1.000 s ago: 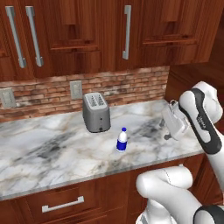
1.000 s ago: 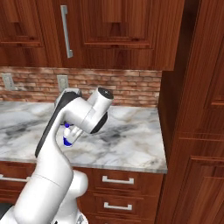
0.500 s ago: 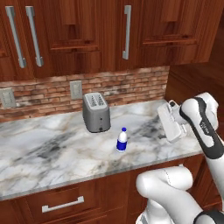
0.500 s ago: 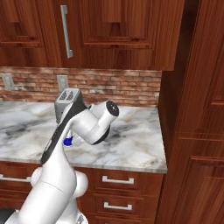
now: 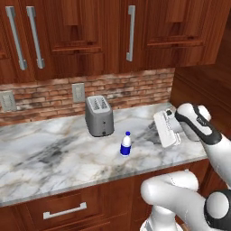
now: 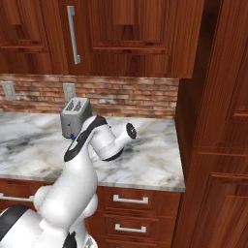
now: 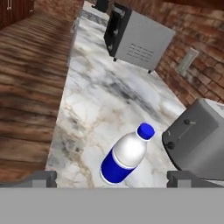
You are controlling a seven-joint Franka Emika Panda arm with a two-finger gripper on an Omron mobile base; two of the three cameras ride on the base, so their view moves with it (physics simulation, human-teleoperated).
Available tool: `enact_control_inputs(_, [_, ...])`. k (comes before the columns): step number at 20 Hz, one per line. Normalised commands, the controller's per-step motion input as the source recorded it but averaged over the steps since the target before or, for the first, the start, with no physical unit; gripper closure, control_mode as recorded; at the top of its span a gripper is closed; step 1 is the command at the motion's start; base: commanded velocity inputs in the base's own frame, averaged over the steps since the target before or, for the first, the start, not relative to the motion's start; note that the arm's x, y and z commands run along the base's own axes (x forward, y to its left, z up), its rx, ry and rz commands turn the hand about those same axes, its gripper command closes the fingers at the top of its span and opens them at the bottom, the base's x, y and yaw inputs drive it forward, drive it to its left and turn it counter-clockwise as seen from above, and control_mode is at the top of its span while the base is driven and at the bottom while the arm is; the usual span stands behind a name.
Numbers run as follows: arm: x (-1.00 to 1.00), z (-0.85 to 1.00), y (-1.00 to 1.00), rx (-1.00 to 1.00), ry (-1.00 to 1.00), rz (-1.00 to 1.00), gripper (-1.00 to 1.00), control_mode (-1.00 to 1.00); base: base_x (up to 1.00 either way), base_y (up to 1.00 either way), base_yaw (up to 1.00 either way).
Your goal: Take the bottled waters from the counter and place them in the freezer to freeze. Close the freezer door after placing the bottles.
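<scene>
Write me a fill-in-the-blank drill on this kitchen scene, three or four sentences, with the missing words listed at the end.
1. The water bottle stands upright on the marble counter and has a ____ cap.
2. The grey appliance behind the bottle, by the brick wall, is a ____.
3. The gripper has its fingers ____, one on each side of the bottle in the hand view.
4. The bottle is ____ by the fingers so far.

Missing words: blue; toaster; open; not held
</scene>
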Motion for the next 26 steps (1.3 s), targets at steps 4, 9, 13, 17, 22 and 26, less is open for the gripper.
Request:
enact_control_inputs(4, [0.49,-0.34,0.0,0.0,0.11,0.17,-1.0,-1.0,0.0,0.0,0.0])
enact_control_inputs(9, [0.3,-0.37,0.08,0.0,0.1,0.18,-1.0,-1.0,0.0,0.0,0.0])
enact_control_inputs(13, [0.08,-0.42,0.04,0.06,0.02,0.2,-1.0,-1.0,0.0,0.0,0.0])
enact_control_inputs(17, [0.25,-0.33,0.22,0.06,0.0,0.05,-1.0,-1.0,0.0,0.0,0.0])
enact_control_inputs(22, [0.46,-0.14,0.16,0.11,0.0,0.0,-1.0,-1.0,0.0,0.0,0.0])
enact_control_inputs(26, [0.28,0.0,0.12,0.11,0.0,0.0,-1.0,-1.0,0.0,0.0,0.0])
